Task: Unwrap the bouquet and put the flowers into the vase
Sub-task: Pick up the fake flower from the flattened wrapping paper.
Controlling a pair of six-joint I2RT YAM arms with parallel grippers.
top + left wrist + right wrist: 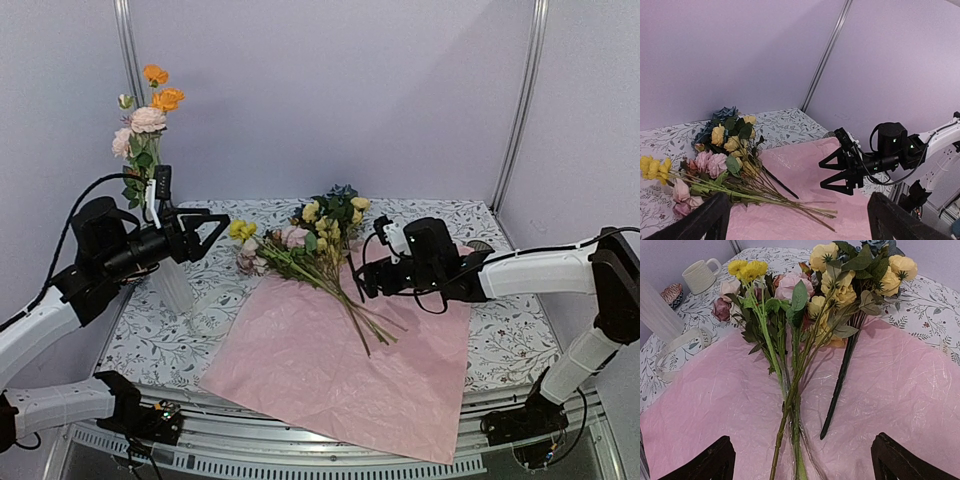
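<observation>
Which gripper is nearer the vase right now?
Left. The left gripper hangs open right beside the vase, just above it; the right gripper is across the table by the flower stems.

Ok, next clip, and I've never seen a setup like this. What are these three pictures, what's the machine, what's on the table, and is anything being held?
The machine is two robot arms bolted at the table's near edge. The wide picture comes from a fixed camera above and behind them. The other two come from cameras on the wrists, so each shows its own dark fingers at the bottom corners.

On the floral tablecloth lies an opened sheet of pink wrapping paper, with a loose bunch of flowers lying partly on it. At the left stands the white vase, already holding a few flowers. The right wrist view also shows a cream mug and a ribbon.

The left gripper and the right gripper are both open; nothing is held.
</observation>
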